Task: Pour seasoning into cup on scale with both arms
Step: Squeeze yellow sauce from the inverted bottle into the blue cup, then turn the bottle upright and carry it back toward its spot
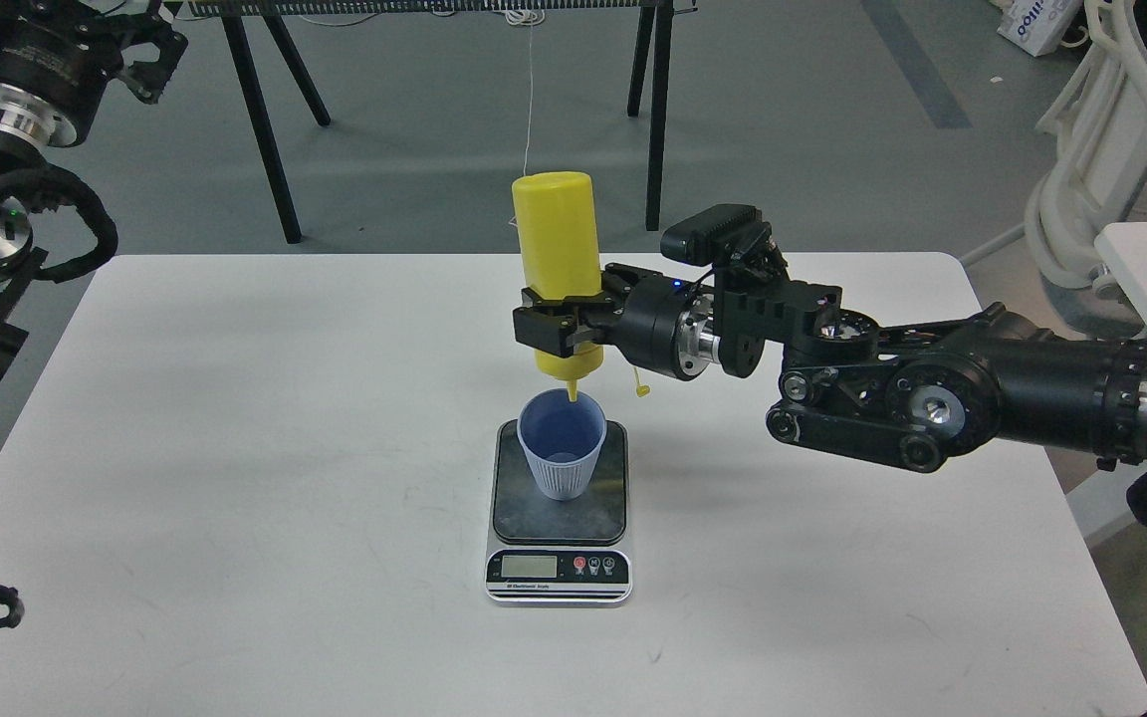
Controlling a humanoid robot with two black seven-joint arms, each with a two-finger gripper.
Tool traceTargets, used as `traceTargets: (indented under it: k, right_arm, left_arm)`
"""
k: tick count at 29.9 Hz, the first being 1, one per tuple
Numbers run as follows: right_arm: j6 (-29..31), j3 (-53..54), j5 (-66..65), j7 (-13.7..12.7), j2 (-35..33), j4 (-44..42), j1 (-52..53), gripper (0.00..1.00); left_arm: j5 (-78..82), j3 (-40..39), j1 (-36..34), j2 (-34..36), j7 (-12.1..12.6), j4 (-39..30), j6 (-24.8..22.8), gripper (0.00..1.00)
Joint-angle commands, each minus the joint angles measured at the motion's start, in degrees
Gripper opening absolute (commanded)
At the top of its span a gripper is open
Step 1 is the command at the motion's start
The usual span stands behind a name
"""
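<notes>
R gripper (562, 321) is clamping the seasoning (558, 239) upside down, nozzle pointing into the cup (563, 445). Cup is sitting upright on the scale (560, 503), at table (235, 448) center. L gripper (140, 50) is hanging at 10 o'clock, clear of everything; can't tell its jaw gap.

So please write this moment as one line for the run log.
right claw: shut on seasoning bottle | bottle: inverted, nozzle over cup | cup: upright on scale | left claw: raised far left, state unclear

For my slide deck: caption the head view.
Right gripper holds the yellow seasoning bottle upside down, nozzle over the blue cup on the scale.
</notes>
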Motion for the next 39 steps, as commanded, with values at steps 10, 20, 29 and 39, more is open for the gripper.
traceTargets:
  k: [10, 20, 29, 39]
  right_arm:
    - [10.03, 20.77, 26.08, -0.16, -11.68, 3.28, -6.83, 0.40]
    - [29.82, 40.73, 62.12, -1.30, -22.16, 2.67, -21.50, 0.40]
    - [40.96, 53.22, 83.42, -1.47, -24.10, 2.23, -38.63, 0.39]
    - [40.96, 62.90, 99.49, -3.23, -22.96, -1.19, -57.72, 0.40]
  left_arm:
    - [0.01, 0.19, -0.18, -0.01, 0.36, -0.34, 0.09, 1.00]
    - [0.01, 0.19, 2.27, -0.01, 0.36, -2.18, -0.17, 1.00]
    - [-0.17, 0.10, 4.39, -0.27, 0.10, -2.45, -0.09, 1.00]
    - [-0.17, 0.28, 4.48, -1.59, -0.08, -2.45, 0.09, 1.00]
